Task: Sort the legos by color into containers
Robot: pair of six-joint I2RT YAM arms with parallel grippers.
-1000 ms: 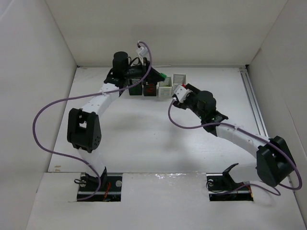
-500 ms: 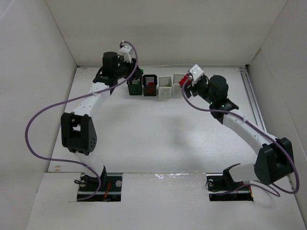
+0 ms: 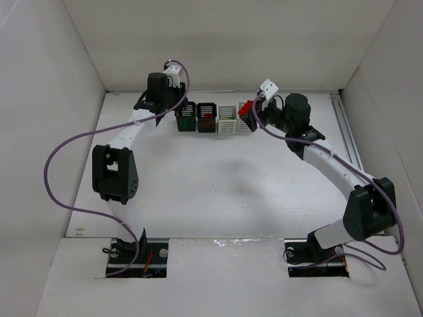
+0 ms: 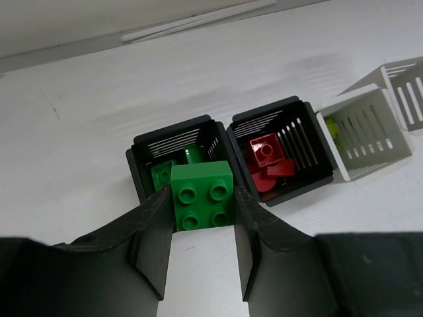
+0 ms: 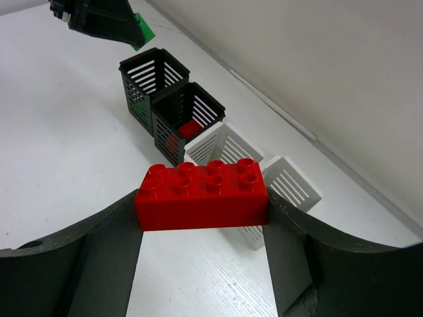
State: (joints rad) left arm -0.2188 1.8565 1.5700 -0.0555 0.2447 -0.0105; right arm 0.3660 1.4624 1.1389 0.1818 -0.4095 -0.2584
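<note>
Four baskets stand in a row at the back: black (image 3: 186, 123), black (image 3: 207, 124), white (image 3: 227, 124), and a second white (image 5: 294, 185) at the right end. My left gripper (image 4: 201, 199) is shut on a green lego (image 4: 201, 195) at the near rim of the left black basket (image 4: 135, 165), which holds green legos (image 4: 161, 176). The other black basket (image 4: 310, 142) holds red legos (image 4: 267, 153). My right gripper (image 5: 201, 208) is shut on a long red lego (image 5: 201, 195), held above the white baskets (image 5: 221, 146). The near white basket (image 4: 370, 132) shows a yellow-green piece.
White walls enclose the table on the left, back and right. A metal rail (image 3: 350, 142) runs along the right side. Purple cables (image 3: 66, 152) loop off both arms. The left gripper (image 5: 99, 16) shows at the top of the right wrist view.
The left gripper has drawn back leftward from over the baskets, still holding the green lego. The right gripper has carried the red lego back, up to the white baskets.
</note>
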